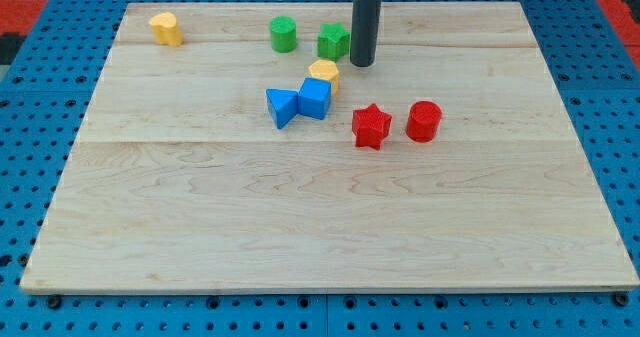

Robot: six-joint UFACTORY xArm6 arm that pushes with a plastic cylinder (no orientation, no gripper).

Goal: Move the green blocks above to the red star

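Green star [333, 41] sits just left of my tip [361, 63].

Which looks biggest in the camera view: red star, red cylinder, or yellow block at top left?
1. red star and red cylinder: about alike, can't rank.
2. yellow block: smaller, though farther away, which may explain it.

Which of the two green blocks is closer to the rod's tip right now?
The green star-like block, right beside my tip on its left. The green cylinder sits farther toward the view's left.
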